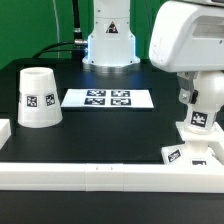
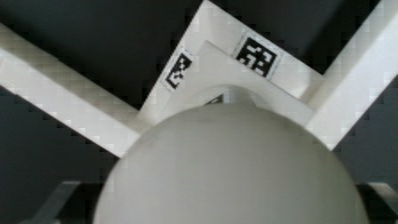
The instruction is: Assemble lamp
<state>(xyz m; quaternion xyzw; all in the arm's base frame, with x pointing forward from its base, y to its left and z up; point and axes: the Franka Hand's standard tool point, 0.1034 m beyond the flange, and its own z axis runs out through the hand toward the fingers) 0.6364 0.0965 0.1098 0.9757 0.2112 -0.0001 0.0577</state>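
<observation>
The white bulb [image 1: 200, 110], with a tag on its side, is upright in my gripper [image 1: 192, 97] at the exterior view's right. Its lower end meets the flat square base [image 1: 190, 151], which lies by the front rail. I cannot tell whether it is seated. In the wrist view the bulb's round head [image 2: 222, 155] fills the picture between my dark fingers [image 2: 68, 203], with the tagged base [image 2: 249, 55] below it. My gripper [image 2: 217, 208] is shut on the bulb. The tapered cup-shaped shade [image 1: 39, 97] stands mouth down at the exterior view's left, far from the gripper.
The marker board [image 1: 108, 98] lies flat in the middle of the black table. A long white rail [image 1: 100, 176] runs along the front edge and another piece [image 1: 5, 130] sits at the left. The rails meet in a corner near the base in the wrist view [image 2: 71, 85].
</observation>
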